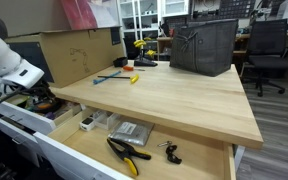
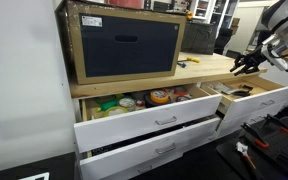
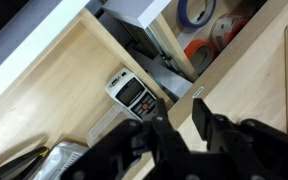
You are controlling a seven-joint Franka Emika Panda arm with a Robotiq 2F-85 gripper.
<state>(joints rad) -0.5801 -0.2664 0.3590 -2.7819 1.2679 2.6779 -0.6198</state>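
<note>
Nearest: claw (image 3: 189, 132) partly open, 2 black fingers (image 3: 212, 128) apart, nothing gripped, hovering over open drawer (image 3: 44, 110). Just beyond fingertips: white handheld meter (image 3: 134, 94), flat on drawer floor, untouched. Further on, in adjoining drawer: blue tape roll (image 3: 197, 14) and orange tape roll (image 3: 199, 50). Farthest, in an exterior view: black bin (image 1: 204, 45) upright on pale wooden tabletop (image 1: 184, 100), well apart from claw.

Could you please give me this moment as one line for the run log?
pincer: partly open, nothing held | position: over open drawer | nearby: meter in drawer, tape rolls in next drawer
</note>
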